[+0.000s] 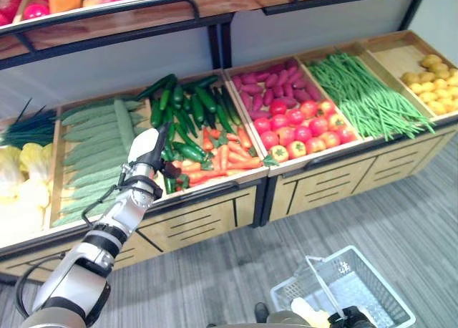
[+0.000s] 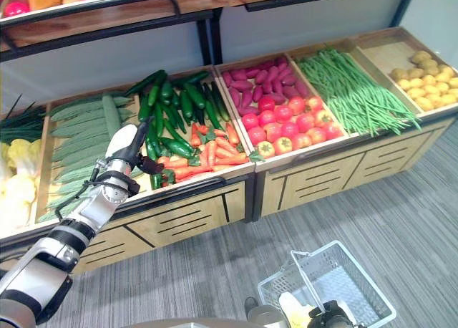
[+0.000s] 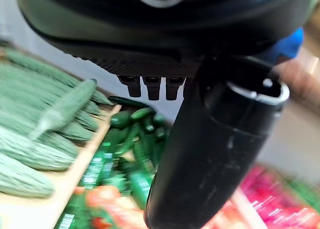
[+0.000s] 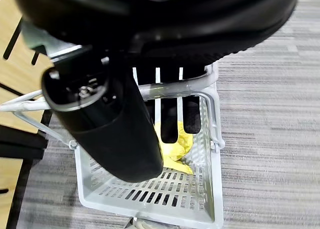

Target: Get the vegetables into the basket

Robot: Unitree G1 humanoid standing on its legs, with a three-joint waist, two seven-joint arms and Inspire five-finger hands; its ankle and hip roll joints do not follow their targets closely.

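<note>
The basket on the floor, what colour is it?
Light grey, almost white, with slotted walls: the basket shows best in the right wrist view.

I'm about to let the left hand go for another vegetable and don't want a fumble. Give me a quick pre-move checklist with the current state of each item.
1. Left hand over the produce bins: ok, it hovers by the cucumbers and carrots.
2. Left hand free, fingers straight: ok.
3. Right hand gripping the basket handle: ok, fingers curled round it.
4. Basket has room: ok, one yellow vegetable inside.
5. Which vegetable is targeted: cannot tell.
</note>
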